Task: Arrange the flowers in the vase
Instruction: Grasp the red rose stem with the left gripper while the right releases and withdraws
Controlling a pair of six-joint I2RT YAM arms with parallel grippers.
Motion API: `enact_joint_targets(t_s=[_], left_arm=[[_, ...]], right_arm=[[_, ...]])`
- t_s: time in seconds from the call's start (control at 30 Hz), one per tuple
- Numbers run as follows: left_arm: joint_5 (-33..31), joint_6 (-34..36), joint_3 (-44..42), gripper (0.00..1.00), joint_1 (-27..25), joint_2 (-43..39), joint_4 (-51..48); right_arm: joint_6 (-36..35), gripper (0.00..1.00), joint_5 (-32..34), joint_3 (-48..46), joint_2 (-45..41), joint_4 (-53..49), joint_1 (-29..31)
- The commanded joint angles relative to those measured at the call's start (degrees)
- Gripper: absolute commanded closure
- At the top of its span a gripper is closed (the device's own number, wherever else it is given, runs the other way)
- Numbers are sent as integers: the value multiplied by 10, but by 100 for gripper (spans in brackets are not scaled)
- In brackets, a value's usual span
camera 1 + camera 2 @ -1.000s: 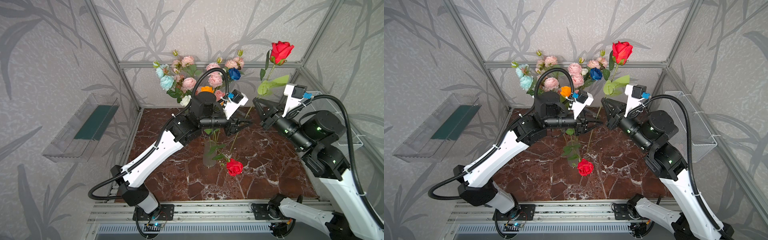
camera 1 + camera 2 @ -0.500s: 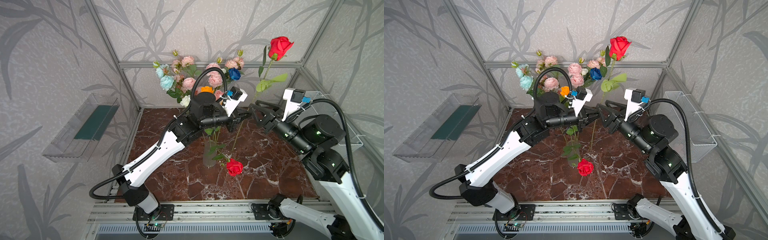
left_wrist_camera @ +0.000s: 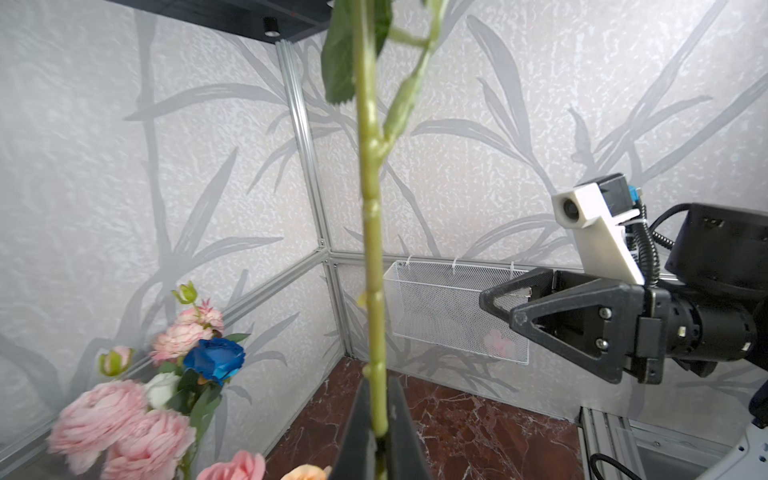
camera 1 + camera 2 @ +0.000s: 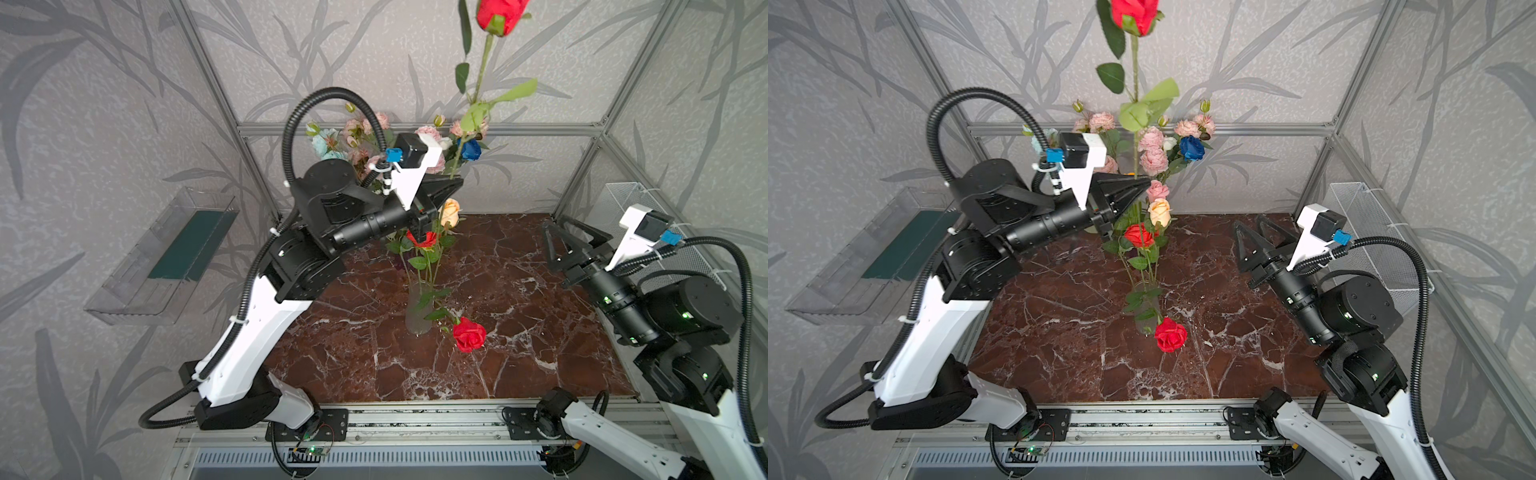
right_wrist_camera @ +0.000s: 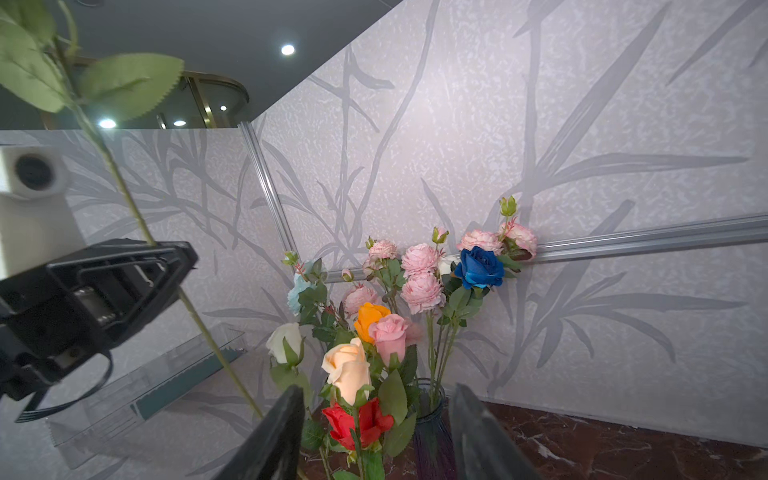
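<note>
A moment ago the right hand held the tall red rose (image 4: 1136, 16) and the left hand was open beside it. Now the left hand (image 4: 455, 183) is shut tight on the green stem (image 3: 372, 249). The right hand (image 4: 1250, 223) has let go, is open and holds nothing, and has pulled back to 3 o'clock. The rose has gone up, with its head at 12 o'clock, high above the clear vase (image 4: 417, 318) in the middle of the worktop (image 4: 519, 374). I think the swap is done, and the stem end must next go down into that vase.

Count:
- two hands
- two vases: the clear one and a dark vase (image 5: 432, 428) behind it
- three red roses: the tall one, a standing red rose (image 4: 424, 240), and a drooping red rose (image 4: 468, 334) at 5 o'clock of the clear vase
- one blue rose (image 4: 469, 149)
- one cream rose (image 4: 450, 212)
- one orange rose (image 5: 370, 316)
- one white rose (image 5: 284, 340)
- one pink rose (image 5: 390, 332)
- about six frilly pink heads (image 5: 419, 259)
</note>
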Motion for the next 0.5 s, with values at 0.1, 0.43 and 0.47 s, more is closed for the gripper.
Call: enact_joint_targets(t_s=[0.1, 0.43, 0.47], left_arm=[[-110, 19, -162, 100, 6, -97, 96], [-156, -64, -320, 100, 61, -172, 220], [-153, -75, -335, 100, 71, -177, 234]], right_arm=[[-16, 43, 28, -16, 7, 10, 3], [-31, 43, 61, -25, 7, -4, 3], [-33, 43, 62, -23, 8, -7, 2]])
